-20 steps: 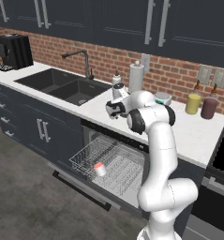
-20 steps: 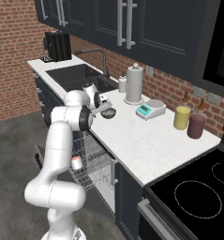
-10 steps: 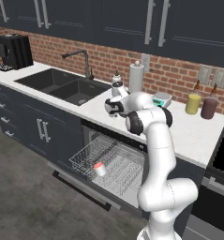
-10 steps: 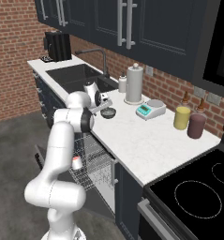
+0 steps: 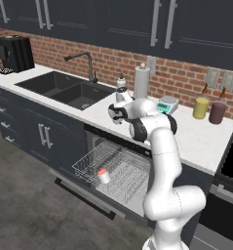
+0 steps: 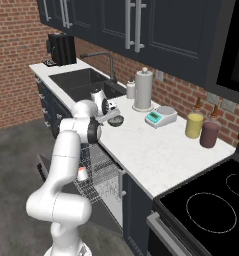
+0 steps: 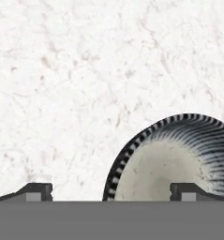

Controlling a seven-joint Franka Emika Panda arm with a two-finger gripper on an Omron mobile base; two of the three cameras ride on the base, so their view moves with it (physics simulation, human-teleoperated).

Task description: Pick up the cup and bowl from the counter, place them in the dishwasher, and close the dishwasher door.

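Hand now lower over upright bowl, fingers apart

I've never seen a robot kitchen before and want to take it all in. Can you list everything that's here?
cup: one, white with red inside, in the dishwasher rack
bowl: one, dark, on the counter by the gripper
counter: one, white marble
dishwasher: one, door down, rack pulled out
sink: one, dark double basin with faucet
coffee machine: one, black, far left
paper towel roll: one, white, upright
kitchen scale: one, teal
canisters: yellow and maroon, side by side
stove: one, black
gripper: one, open, beside the bowl
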